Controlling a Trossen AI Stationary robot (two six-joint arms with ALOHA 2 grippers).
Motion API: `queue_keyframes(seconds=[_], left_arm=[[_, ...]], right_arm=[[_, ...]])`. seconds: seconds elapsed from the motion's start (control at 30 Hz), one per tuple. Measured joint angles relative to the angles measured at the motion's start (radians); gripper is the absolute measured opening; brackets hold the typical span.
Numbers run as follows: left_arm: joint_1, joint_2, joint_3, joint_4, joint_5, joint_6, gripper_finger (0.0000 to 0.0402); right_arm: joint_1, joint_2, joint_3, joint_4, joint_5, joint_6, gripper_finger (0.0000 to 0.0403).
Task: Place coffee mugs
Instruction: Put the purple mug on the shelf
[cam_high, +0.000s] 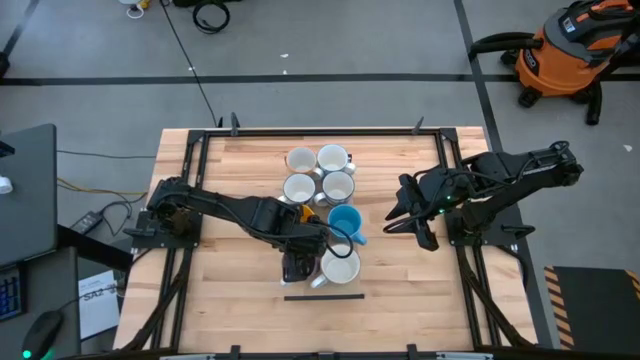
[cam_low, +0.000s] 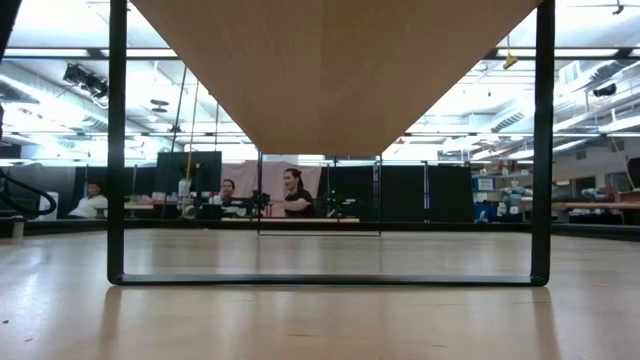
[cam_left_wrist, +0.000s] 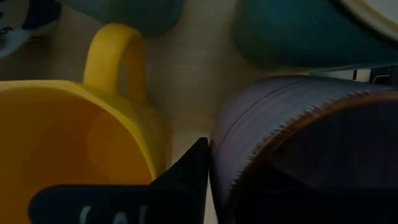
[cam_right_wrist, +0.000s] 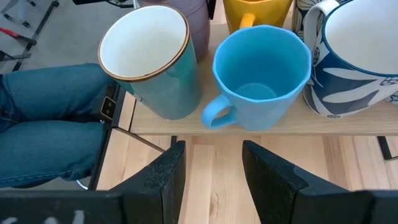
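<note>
The left gripper (cam_high: 300, 250) sits at the purple mug (cam_left_wrist: 298, 149), beside the blue mug (cam_high: 345, 222); it is nearly closed. The right gripper (cam_right_wrist: 208, 171) waits right of the blue mug, fingers apart, empty.

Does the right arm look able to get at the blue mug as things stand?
Probably yes: the right claw stands open, facing the blue mug, with only bare table between them. Neighbouring mugs crowd its sides, so the handle side looks easiest.

Glossy ceramic blue mug (cam_right_wrist: 262, 74); yellow mug (cam_left_wrist: 74, 134) smooth; pale matt wood table (cam_high: 230, 300) (visible grain).
</note>
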Motion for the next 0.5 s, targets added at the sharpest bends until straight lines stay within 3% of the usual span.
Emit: queue_keyframes(seconds=[0.2,0.5], left_arm=[[0.000,0.000,0.000,0.000,0.000,0.001,0.0071],[0.000,0.000,0.000,0.039,0.003,0.001,0.0132]], right_arm=[[0.000,0.000,0.000,0.000,0.000,0.000,0.0165],[0.000,0.000,0.000,0.000,0.000,0.000,0.0165]])
